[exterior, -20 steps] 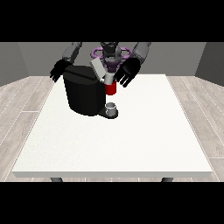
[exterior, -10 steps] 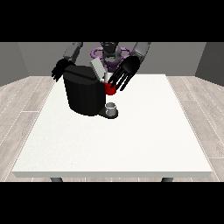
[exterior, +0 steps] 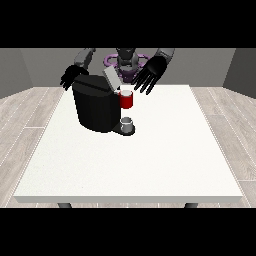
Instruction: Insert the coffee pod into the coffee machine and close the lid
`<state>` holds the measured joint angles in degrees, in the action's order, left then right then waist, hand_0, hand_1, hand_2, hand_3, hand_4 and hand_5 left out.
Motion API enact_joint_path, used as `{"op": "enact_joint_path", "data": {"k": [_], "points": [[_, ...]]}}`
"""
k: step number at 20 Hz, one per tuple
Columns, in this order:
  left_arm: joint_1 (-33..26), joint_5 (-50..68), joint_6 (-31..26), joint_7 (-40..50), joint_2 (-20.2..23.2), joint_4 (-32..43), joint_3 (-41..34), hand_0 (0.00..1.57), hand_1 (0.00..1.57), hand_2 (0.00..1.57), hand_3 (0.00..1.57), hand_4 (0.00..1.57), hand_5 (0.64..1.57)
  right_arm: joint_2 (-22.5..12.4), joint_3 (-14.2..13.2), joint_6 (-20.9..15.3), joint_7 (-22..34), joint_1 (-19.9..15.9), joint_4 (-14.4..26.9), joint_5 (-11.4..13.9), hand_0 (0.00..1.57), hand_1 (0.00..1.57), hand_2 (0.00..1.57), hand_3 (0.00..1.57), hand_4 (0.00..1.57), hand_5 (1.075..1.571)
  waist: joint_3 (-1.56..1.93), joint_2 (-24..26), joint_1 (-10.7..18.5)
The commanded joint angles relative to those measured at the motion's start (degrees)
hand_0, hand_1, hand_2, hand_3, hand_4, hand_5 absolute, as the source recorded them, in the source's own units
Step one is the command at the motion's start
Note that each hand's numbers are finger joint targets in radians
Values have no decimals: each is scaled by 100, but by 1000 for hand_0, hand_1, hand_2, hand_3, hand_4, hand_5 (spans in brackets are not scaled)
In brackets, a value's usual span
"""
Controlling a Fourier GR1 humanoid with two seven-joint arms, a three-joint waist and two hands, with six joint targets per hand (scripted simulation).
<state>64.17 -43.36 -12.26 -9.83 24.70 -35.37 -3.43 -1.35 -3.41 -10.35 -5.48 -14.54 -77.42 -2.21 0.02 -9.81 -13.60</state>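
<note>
Item: black coffee machine (exterior: 95,107) on white table (exterior: 150,160), lid (exterior: 111,78) raised, a red thing at the machine (exterior: 127,100); a grey thing (exterior: 127,122) at its base, which I cannot confirm as the pod. Hand at the view's right (exterior: 151,73) hovers empty, fingers spread; hand at the view's left (exterior: 70,77) behind the machine, state I cannot tell. I judge a pod light, rigid, slippery: pinch at its sides

The robot's torso (exterior: 127,62) is dark grey with a purple ring-shaped part across it. Both upper arms are light grey and rounded, with darker grey bands toward the forearms. The hand at the view's right (exterior: 151,73) is matte black, as is the hand at the view's left (exterior: 71,77).
</note>
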Motion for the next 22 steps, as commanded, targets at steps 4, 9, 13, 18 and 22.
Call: {"op": "enact_joint_path", "data": {"k": [4,9,13,18,22], "points": [[-393,372,-169,24,-278,-119,-271,0,0,0,0,0,1571,-55,-85,73,7,392,-13,-105,0,0,0,0,424,1571,-1,610,287],[-971,1419,90,-121,-986,-167,-1125,0,0,0,0,79,1571,-264,-314,334,-213,788,27,-320,0,0,0,0,488,1571,-4,1185,655],[-1538,2093,-129,-339,-1369,-99,-1579,0,0,0,0,0,1571,-541,-292,525,-42,794,-126,-280,0,0,0,0,366,1571,-8,1631,1040],[-2309,2247,-80,-543,-1660,-181,-1584,0,0,0,0,0,1571,-700,-120,810,637,606,-636,-422,0,0,0,0,257,1571,-7,2274,1245],[-2750,2649,-245,-476,-1781,-202,-1841,0,0,0,0,215,1571,-794,159,761,1038,509,-885,-130,0,0,0,0,43,1571,-8,2560,1469]]}}
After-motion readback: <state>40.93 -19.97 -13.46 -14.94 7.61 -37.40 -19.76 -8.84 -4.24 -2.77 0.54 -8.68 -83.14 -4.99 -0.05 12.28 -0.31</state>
